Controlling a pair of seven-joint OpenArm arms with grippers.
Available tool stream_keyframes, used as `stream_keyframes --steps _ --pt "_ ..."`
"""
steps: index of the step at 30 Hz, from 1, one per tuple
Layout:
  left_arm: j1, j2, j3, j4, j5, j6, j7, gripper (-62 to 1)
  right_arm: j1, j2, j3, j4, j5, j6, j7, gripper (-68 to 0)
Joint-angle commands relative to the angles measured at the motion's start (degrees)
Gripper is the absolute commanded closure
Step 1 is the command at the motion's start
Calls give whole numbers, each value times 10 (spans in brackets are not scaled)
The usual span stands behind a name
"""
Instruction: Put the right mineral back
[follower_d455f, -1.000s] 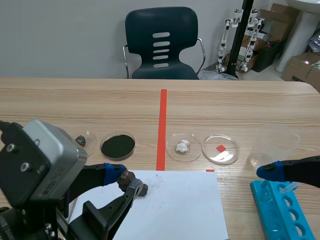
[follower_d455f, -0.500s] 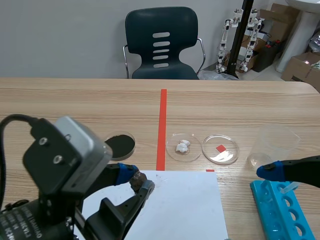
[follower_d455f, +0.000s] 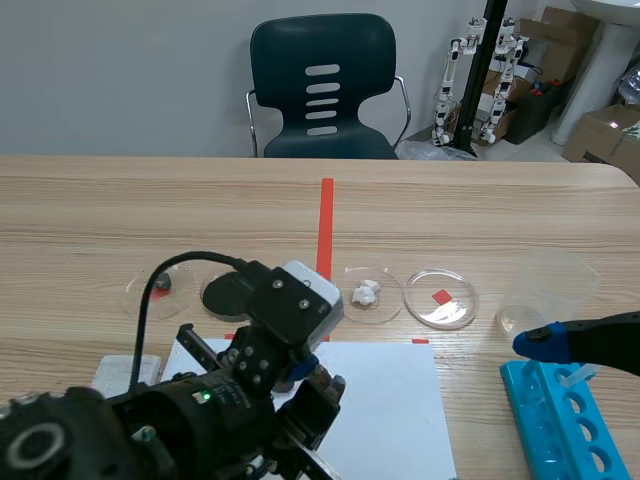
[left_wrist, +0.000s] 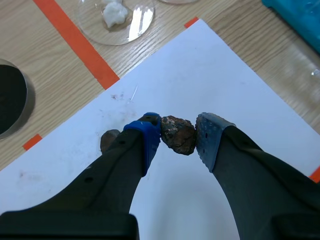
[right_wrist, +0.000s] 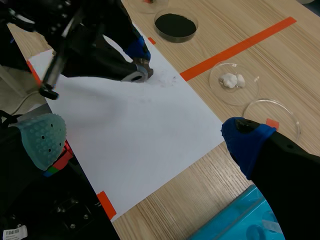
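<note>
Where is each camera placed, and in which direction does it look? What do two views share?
Scene view: between the arms, facing across the table toward a chair; left arm in front, right gripper beside.
Left wrist view: looking down past the left gripper, shut on a brown rock over white paper.
Right wrist view: looking down between its open fingers at the paper and left arm.
Both wrist views share the paper and rock.

Brown mineral (left_wrist: 178, 135) — in left hand (left_wrist: 178, 141)
</note>
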Motion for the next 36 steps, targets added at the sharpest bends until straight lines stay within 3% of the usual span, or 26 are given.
stream_keyframes --steps 1,11,22,30,36 --pt "-20 27 9 -5 -3 17 9 -160 1 7 1 3 6 0 7 -679" --pt "-148 147 37 -150 -3 148 134 -160 1 7 1 3 6 0 7 -679" --pt "-249 213 40 -277 3 152 223 -160 1 7 1 3 7 0 7 -679" --pt "-279 227 69 -347 3 151 221 -160 1 7 1 3 7 0 7 -679" --pt "-281 227 107 -357 3 152 209 -160 1 7 1 3 7 0 7 -679"
